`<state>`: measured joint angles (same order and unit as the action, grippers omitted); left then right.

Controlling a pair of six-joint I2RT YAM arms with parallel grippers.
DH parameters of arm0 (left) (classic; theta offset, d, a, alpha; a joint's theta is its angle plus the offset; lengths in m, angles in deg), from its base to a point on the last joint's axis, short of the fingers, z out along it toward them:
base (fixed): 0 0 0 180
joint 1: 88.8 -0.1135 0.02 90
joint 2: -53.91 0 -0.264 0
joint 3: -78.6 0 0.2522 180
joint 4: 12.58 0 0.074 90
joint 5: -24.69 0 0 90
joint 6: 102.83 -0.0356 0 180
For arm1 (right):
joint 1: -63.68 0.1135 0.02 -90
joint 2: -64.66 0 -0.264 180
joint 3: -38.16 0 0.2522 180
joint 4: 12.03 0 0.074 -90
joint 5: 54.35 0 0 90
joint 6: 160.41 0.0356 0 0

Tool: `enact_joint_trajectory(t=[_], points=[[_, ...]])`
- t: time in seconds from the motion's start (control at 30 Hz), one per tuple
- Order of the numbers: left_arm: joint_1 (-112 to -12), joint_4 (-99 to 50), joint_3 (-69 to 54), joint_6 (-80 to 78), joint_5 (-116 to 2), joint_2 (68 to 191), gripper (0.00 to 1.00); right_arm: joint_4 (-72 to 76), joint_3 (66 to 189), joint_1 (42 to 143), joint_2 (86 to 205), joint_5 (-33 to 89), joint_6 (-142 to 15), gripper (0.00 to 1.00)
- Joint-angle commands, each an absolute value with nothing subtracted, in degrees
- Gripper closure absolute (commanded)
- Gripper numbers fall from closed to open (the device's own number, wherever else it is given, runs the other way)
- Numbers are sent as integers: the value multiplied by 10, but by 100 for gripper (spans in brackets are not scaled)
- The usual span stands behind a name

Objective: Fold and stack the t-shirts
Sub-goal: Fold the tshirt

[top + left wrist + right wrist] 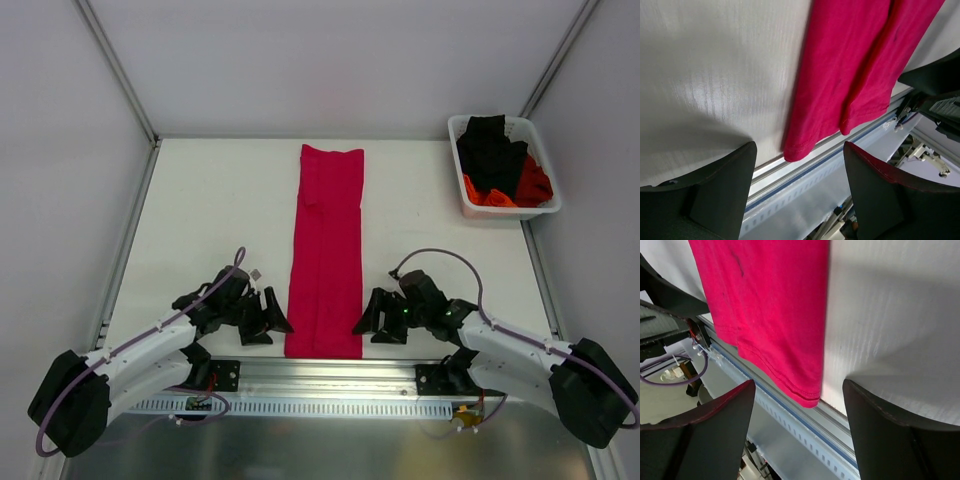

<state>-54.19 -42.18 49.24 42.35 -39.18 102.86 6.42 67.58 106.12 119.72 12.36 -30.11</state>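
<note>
We see the crimson-pink soft cloth t-shirt (325, 250) lying flat down the middle of the white tabletop (210, 220). It is already folded lengthwise into a long narrow strip, with its near hem at the tabletop's front edge and its far end close to the back.

The left jaws stand wide open and hold nothing, just beside the strip's near left corner. The right jaws are equally spread and empty at the near right corner. Both wrist views show the hem lying between the open fingers, ungripped.

We judge the task to be at an early stage: the side folds on this shirt look done, but the crosswise folds remain. A black cloth shirt (490, 150) and an orange-red one (532, 186) sit crumpled in the white plastic basket (456, 128) at the far right corner — unfolded, and no stack exists yet.
</note>
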Motion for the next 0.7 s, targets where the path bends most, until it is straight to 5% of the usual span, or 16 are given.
enact_joint_trajectory(t=[0.0, 0.17, 0.67], points=[[-527, -418, 484, 451, -429, 1032, 29, 84, 655, 1081, 1199, 149, -283, 25], [-506, -401, 473, 455, -446, 1067, 29, 111, 658, 1087, 1208, 152, -276, 36], [-440, -376, 488, 509, -466, 1132, 35, 100, 638, 1157, 1251, 158, -222, 46]])
